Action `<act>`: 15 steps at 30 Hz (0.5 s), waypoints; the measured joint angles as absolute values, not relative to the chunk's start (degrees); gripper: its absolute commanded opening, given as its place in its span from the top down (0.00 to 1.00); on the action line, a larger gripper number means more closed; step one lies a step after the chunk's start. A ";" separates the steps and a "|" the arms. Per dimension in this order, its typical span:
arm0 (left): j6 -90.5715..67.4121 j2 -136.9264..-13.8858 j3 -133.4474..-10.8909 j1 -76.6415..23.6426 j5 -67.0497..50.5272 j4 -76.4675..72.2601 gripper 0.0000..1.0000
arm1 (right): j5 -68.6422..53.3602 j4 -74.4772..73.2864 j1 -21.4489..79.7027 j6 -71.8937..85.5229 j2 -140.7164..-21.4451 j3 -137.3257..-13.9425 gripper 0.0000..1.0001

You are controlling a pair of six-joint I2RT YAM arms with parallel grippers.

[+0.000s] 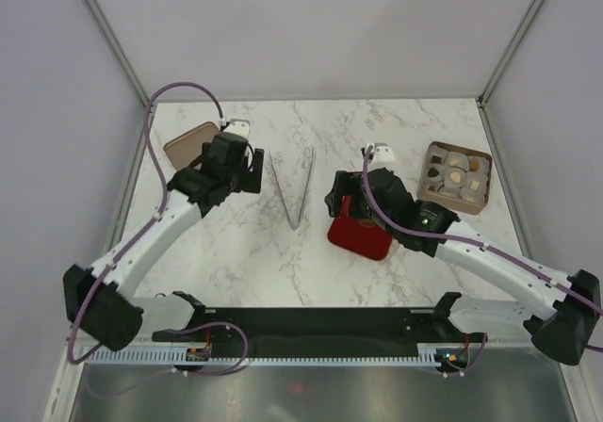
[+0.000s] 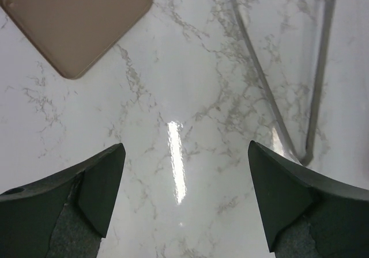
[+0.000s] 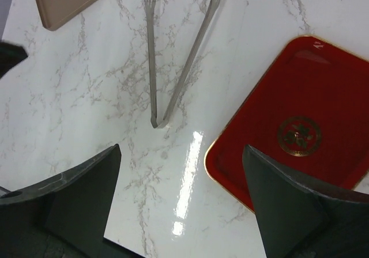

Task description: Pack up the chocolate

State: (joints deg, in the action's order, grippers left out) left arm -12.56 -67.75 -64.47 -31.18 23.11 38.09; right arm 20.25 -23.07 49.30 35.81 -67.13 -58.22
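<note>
My left gripper (image 2: 185,154) and right gripper (image 3: 181,151) gape wide, empty; I'd grasp the tongs (image 3: 151,68) squarely near their hinge.

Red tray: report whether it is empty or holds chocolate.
Empty where visible: the red tray shows a bare surface with only a gold emblem; the chocolates sit in the cardboard box.

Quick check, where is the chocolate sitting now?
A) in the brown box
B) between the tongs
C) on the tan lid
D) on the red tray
A: the chocolate sits in the box at the table's far right, and the visible part of the tray holds none.
</note>
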 measured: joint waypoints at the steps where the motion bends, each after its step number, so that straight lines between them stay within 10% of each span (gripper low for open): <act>1: -11.51 -71.70 -65.39 -29.08 22.17 36.75 0.06 | 19.86 -23.11 49.28 35.73 -64.90 -56.23 0.06; 15: 0.54 -103.57 -77.14 -12.84 11.57 24.91 0.16 | 15.90 -26.63 49.30 35.77 -40.42 -48.56 0.07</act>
State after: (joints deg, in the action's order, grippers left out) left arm 0.54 -103.57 -77.14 -12.84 11.57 24.91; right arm 15.90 -26.63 49.30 35.77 -40.42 -48.56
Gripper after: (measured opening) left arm 0.847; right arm 0.936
